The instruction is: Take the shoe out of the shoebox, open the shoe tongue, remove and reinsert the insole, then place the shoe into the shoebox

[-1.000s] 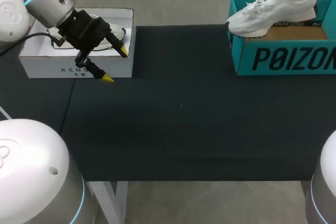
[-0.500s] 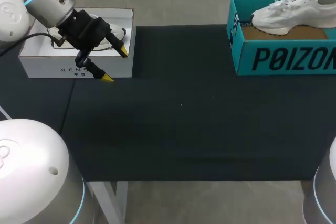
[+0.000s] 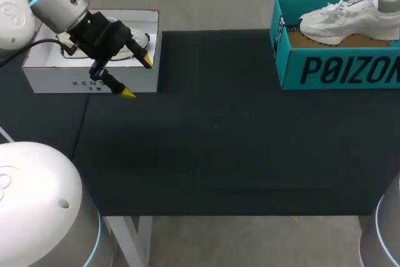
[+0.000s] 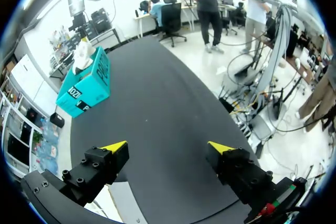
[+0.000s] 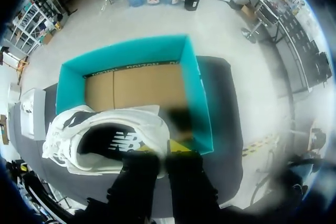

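Observation:
The white shoe [image 3: 342,19] is held above the open teal shoebox [image 3: 337,70] at the table's far right, its toe pointing toward the table's middle. In the right wrist view my right gripper [image 5: 167,149] is shut on the heel collar of the shoe [image 5: 100,140], above the shoebox [image 5: 195,98] with its brown floor. The sole does not rest on that floor. My left gripper [image 3: 137,77] hangs open and empty beside a white box at the far left. In its own view the left gripper [image 4: 168,148] is over bare mat, with the shoebox [image 4: 86,85] far ahead.
A white lidless box [image 3: 62,78] stands at the table's far left corner, right behind my left gripper. A black mat [image 3: 219,142] covers the table between the two boxes. The table's front edge runs near my arm bases.
My right gripper has carried the shoe to the right and lowered it toward the shoebox. The left arm has not moved.

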Controlling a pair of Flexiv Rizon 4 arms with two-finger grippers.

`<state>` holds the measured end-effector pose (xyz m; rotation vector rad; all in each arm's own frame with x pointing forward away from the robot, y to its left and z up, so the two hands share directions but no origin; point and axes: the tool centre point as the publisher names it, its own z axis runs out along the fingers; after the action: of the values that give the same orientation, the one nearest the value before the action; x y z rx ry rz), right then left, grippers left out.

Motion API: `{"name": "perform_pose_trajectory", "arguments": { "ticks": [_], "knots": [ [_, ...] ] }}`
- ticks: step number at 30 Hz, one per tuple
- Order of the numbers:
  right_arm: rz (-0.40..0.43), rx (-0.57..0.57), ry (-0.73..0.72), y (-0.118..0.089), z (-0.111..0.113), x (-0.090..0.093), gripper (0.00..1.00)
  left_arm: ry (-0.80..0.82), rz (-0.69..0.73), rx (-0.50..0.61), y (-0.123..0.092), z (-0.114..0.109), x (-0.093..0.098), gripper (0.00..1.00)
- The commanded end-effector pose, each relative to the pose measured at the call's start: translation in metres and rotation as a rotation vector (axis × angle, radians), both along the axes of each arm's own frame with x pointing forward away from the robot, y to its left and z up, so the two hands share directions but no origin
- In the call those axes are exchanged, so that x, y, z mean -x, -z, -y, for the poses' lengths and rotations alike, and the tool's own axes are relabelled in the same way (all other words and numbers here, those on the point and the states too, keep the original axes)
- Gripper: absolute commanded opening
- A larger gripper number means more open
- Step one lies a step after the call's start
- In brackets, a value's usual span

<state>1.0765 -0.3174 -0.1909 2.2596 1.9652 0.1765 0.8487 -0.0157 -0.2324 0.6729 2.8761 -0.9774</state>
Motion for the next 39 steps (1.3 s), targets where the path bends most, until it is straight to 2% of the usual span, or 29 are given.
{"name": "perform_pose_trajectory", "arguments": {
  "ticks": [1,12,24,39],
  "knots": [
    [-0.008,-0.004,0.000,0.010,0.001,-0.005,0.00,0.000,0.000,-0.003,0.000,0.000,0.000,1.00],
    [-0.031,-0.019,0.006,0.028,0.007,-0.009,0.00,0.000,0.000,-0.003,0.000,0.000,0.000,1.00],
    [-0.059,-0.038,0.005,0.062,0.008,-0.016,0.00,0.000,0.000,-0.003,0.000,0.000,0.000,1.00],
    [-0.135,-0.033,-0.010,0.125,0.012,-0.024,0.00,0.000,0.000,-0.003,0.000,0.000,0.000,1.00]
  ]
}}
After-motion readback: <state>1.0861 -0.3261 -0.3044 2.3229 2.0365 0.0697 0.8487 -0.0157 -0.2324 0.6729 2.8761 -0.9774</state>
